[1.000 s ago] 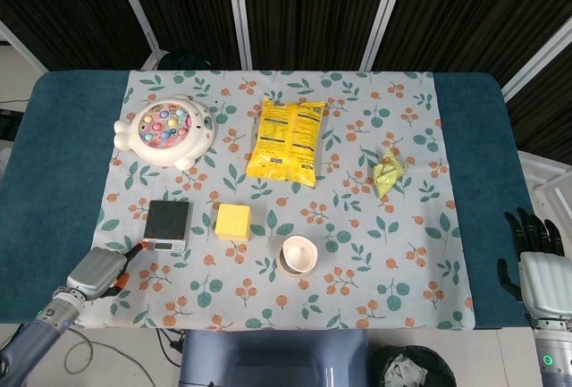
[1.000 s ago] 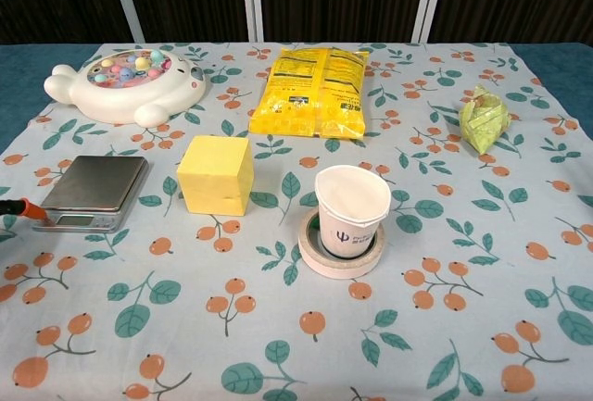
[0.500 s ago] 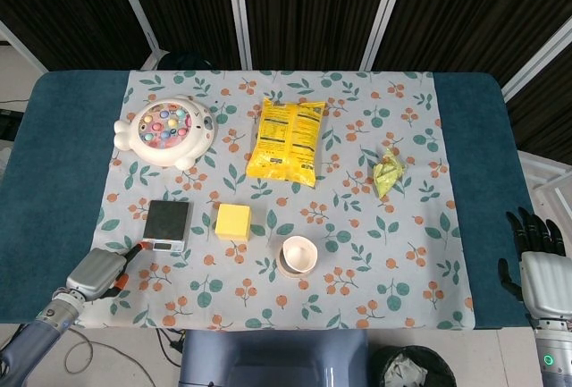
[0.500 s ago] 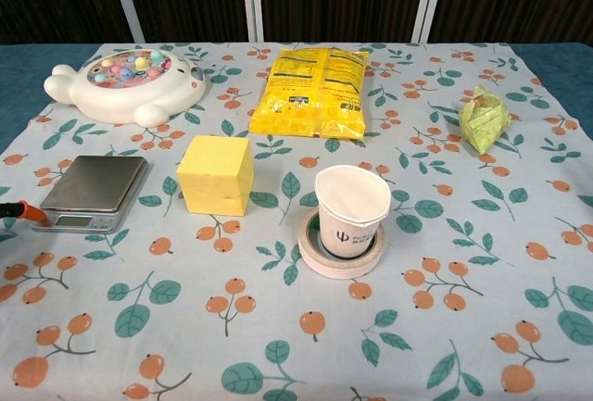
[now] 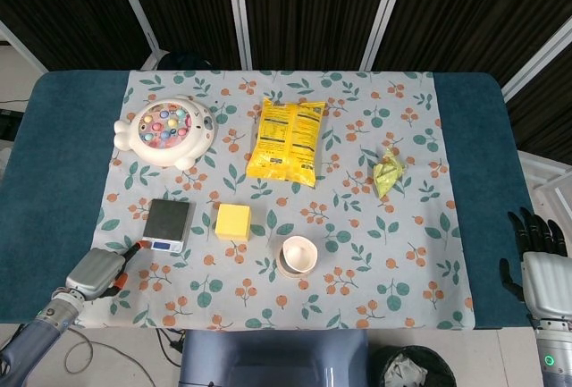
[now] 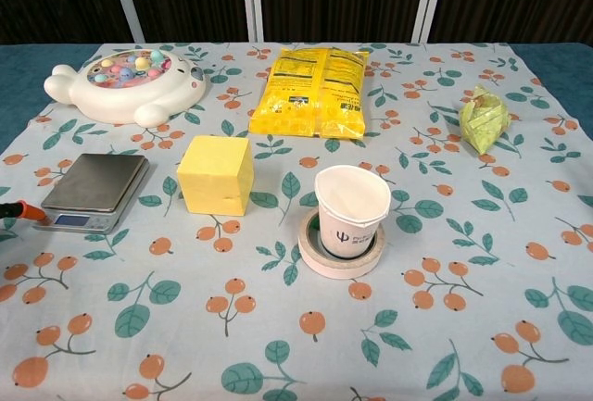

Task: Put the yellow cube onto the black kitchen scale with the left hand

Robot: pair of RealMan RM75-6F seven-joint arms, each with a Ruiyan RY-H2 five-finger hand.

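Note:
The yellow cube (image 5: 232, 222) (image 6: 216, 174) sits on the flowered cloth, just right of the black kitchen scale (image 5: 168, 223) (image 6: 95, 183). The scale's plate is bare and its small front display glows blue. My left hand (image 5: 96, 271) lies low at the table's front left edge. One orange-tipped finger (image 5: 135, 248) (image 6: 22, 208) reaches out to the scale's front left corner. Its other finger stands apart from the first. My right hand (image 5: 536, 257) hangs off the table's right side, fingers apart, holding nothing.
A paper cup (image 6: 351, 208) stands inside a tape roll (image 6: 338, 253) right of the cube. Behind lie a yellow snack bag (image 6: 312, 91), a white fishing toy (image 6: 125, 84) and a green wrapped sweet (image 6: 485, 119).
The scale's display has lit up blue. The hands and the cube have barely moved.

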